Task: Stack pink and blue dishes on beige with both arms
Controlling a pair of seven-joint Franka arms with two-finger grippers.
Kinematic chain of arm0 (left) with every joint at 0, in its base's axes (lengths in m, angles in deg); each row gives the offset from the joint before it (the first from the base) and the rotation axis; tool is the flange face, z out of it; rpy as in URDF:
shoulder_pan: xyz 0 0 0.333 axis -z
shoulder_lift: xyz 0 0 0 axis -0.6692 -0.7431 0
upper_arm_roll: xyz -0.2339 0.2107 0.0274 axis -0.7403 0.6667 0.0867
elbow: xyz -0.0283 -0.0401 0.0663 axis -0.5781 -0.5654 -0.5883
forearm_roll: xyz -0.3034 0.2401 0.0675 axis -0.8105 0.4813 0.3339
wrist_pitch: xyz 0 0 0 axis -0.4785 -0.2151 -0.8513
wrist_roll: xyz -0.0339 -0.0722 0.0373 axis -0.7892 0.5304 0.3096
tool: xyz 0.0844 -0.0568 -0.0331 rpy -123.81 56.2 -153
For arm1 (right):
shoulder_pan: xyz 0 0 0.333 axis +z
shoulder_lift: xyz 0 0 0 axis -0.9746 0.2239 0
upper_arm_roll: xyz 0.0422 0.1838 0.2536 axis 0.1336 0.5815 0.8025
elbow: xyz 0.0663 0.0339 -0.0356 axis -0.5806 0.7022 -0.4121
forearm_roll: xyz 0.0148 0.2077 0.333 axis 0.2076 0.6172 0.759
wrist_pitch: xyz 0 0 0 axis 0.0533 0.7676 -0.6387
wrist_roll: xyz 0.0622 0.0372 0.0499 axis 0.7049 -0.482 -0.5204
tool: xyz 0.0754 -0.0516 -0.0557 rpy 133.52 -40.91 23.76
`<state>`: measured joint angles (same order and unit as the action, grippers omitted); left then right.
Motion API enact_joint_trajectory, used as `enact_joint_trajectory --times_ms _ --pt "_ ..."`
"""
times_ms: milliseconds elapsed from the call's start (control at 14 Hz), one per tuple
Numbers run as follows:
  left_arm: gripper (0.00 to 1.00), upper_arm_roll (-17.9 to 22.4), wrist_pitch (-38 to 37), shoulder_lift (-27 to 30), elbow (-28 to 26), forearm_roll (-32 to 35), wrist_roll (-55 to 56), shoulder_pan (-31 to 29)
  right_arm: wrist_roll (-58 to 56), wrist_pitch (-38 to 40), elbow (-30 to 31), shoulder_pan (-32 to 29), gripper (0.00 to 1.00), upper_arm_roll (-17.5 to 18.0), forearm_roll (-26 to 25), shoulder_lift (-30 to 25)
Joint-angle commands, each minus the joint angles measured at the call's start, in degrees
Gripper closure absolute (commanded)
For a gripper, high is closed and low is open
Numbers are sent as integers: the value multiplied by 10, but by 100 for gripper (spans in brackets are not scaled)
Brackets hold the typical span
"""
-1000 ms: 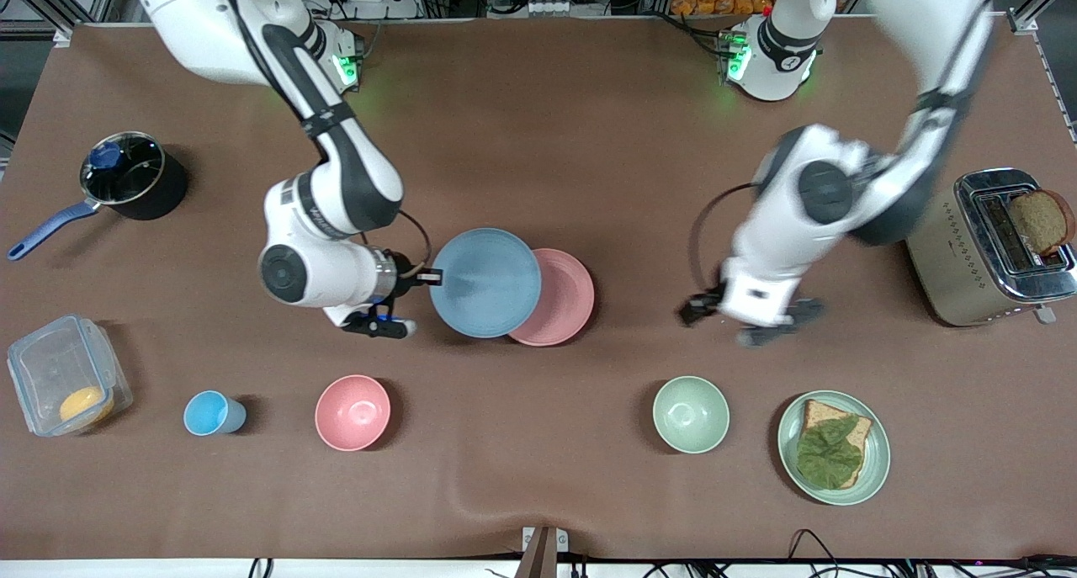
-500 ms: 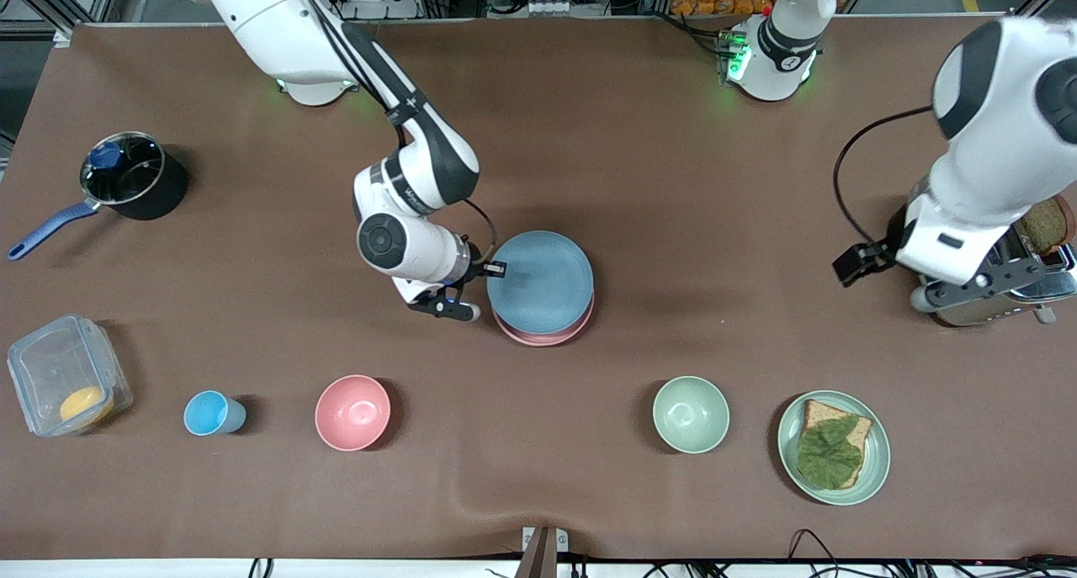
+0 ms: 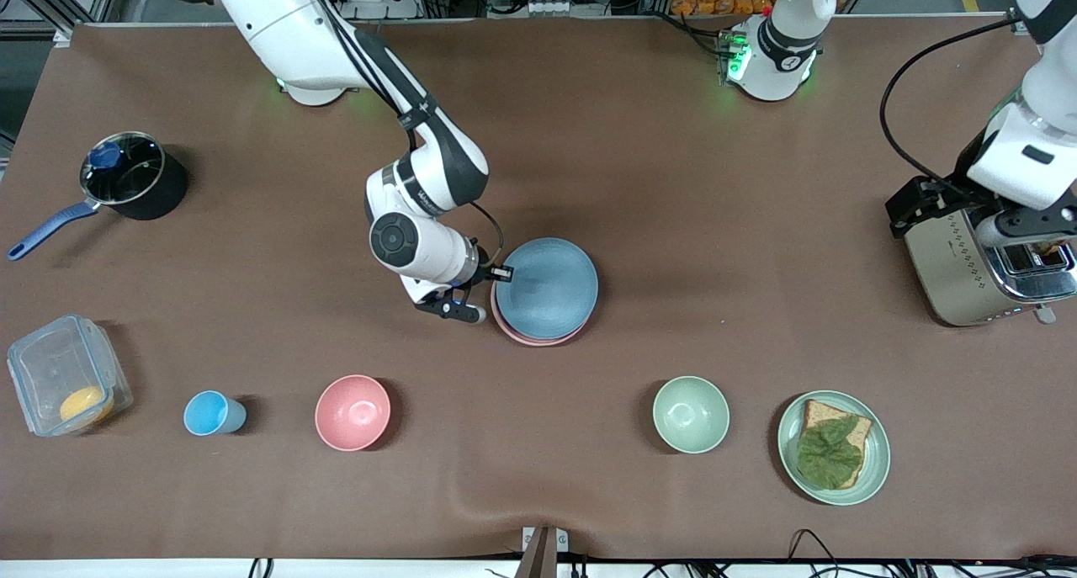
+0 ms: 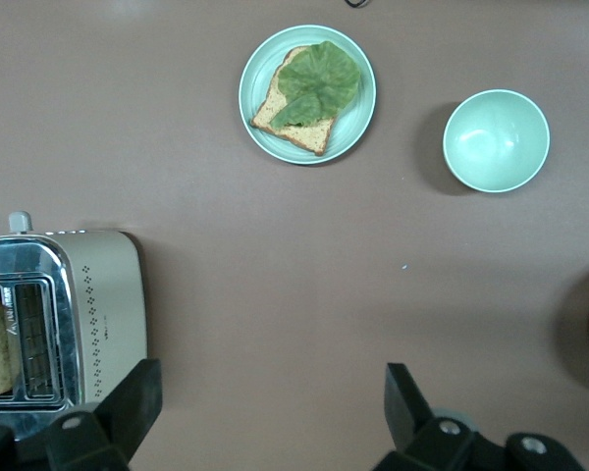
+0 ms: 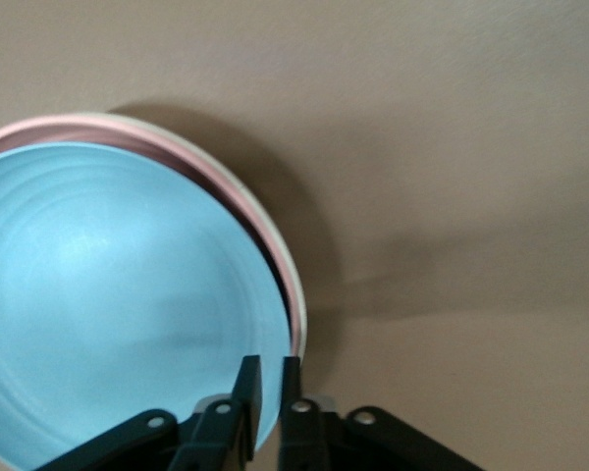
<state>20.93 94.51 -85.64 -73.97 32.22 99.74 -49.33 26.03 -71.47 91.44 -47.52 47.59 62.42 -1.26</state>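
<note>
The light blue plate (image 3: pixel 549 287) lies over the pink plate (image 3: pixel 538 339) in the middle of the table. My right gripper (image 3: pixel 502 273) is starting to let go of the blue plate's rim at the side toward the right arm's end. In the right wrist view the blue plate (image 5: pixel 108 294) covers the pink plate (image 5: pixel 238 196), with a dark gap between their rims by the gripper (image 5: pixel 270 383). A pale cream rim of the beige plate (image 5: pixel 288 263) shows just under the pink one. My left gripper (image 3: pixel 1033 223) hangs open and empty over the toaster; the left wrist view shows the gripper (image 4: pixel 272 402) above bare table.
A toaster (image 3: pixel 984 258) with bread stands at the left arm's end. Nearer the camera are a green plate (image 3: pixel 877 469) with bread and lettuce, a green bowl (image 3: pixel 691 414), a pink bowl (image 3: pixel 352 412), a blue cup (image 3: pixel 210 413) and a clear container (image 3: pixel 67 384). A pot (image 3: pixel 126 174) sits farther back.
My right arm carried the blue plate sideways until it covers the pink plate. My left arm swung away from the middle to above the toaster.
</note>
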Motion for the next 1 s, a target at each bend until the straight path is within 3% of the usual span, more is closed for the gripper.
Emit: enact_joint_trajectory --times_ms 0,214,429,571,929 --pt "0 27 -16 15 -6 -25 -6 28 -30 79 -3 -60 0 3 -1 -46" --pt "0 48 -23 16 -3 -40 -3 47 -144 155 -1 -142 0 2 -16 -89" --pt "0 48 -29 15 -3 -48 2 56 -230 207 4 -211 0 2 -123 -129" --pt "0 43 -29 13 -3 -51 19 57 -301 234 14 -248 0 2 -167 -167" --pt "0 40 -42 13 -6 -71 21 55 -460 260 68 -355 0 2 -179 -272"
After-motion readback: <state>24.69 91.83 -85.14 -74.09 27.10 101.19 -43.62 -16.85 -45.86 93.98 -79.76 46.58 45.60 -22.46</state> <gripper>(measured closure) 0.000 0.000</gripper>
